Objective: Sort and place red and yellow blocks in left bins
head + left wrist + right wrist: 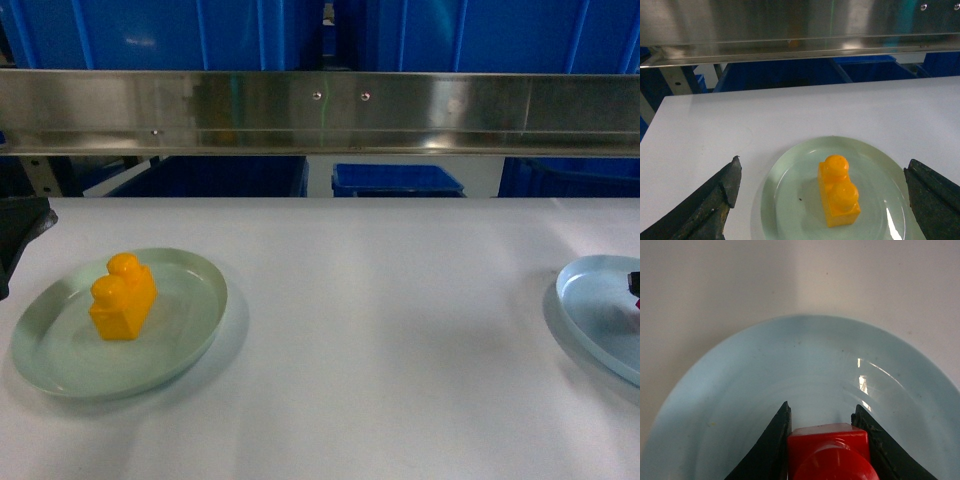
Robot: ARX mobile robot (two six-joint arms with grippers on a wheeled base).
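Head view, largest first: blue crates across the top of the frame, ribbed and glossy, partly hidden behind a brushed steel rail; likely the bins the blocks are bound for. Below, filling the lower two thirds, a matte white table, smooth and flat. At lower left, a pale green round plate with a shallow raised rim, probably there to keep the block from sliding off. On it, upright, the yellow block: orange-yellow moulded plastic, two round studs on top. At the right edge, a pale blue plate, cut off by the frame.

Left wrist view: left gripper spread wide, dark textured fingers at the lower corners on either side of the plate, touching neither it nor the block; seemingly lined up for a descent onto the studs, block centred between the jaws.

Right wrist view: right gripper clamped on the red block at the bottom centre, black jaws pressed against both flat sides, low over the glossy blue plate; contact between block and plate not discernible. Hard, slick plastic, so a square squeeze on the sides looks the sensible hold.
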